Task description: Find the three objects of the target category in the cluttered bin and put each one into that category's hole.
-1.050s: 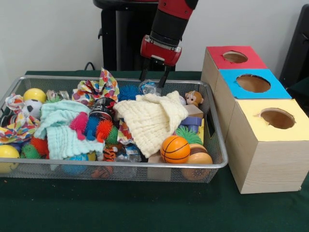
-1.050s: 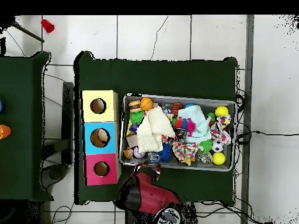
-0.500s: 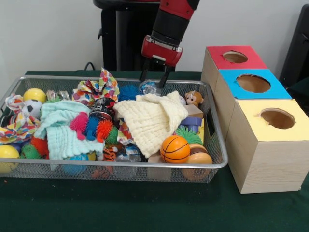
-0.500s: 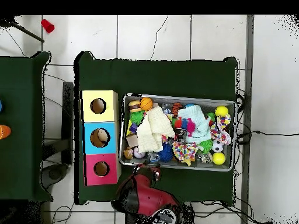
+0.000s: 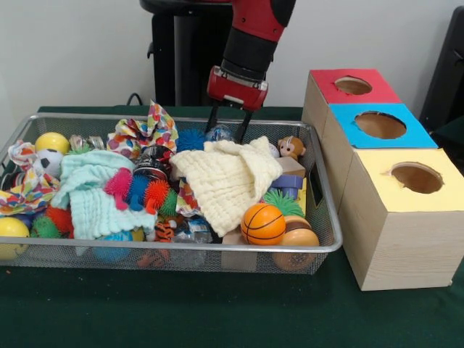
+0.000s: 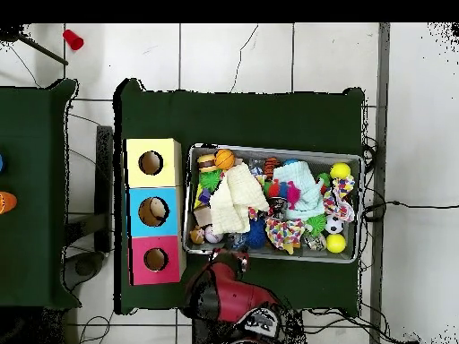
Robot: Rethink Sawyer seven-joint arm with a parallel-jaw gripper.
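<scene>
A wire bin (image 5: 181, 249) holds a jumble of toys: a cream cloth (image 5: 225, 177), a mint cloth (image 5: 90, 188), a small basketball (image 5: 262, 223), a blue spiky ball (image 5: 190, 139) and a patterned bow (image 5: 148, 130). At the bin's back rim my gripper (image 5: 227, 129) hangs open. Its two fingers stand on either side of a small clear-and-blue thing (image 5: 220, 133); I cannot tell whether they touch it. From above, the gripper (image 6: 235, 260) sits at the bin's lower edge. To the right stand the red-topped box (image 5: 353, 85), the blue-topped box (image 5: 380, 125) and the yellow-topped box (image 5: 416, 177), each with a round hole.
Yellow balls (image 5: 52, 141), a soccer ball (image 5: 48, 161), spiky toys (image 5: 138, 190) and a small monkey figure (image 5: 291, 147) crowd the bin. The boxes stand close against the bin's right wall. Green cloth (image 5: 217, 312) covers the table in front.
The gripper has shifted slightly to the left along the bin's back rim. The clear-and-blue thing stays between its fingers. The blue spiky ball and the patterned bow have shifted slightly left.
</scene>
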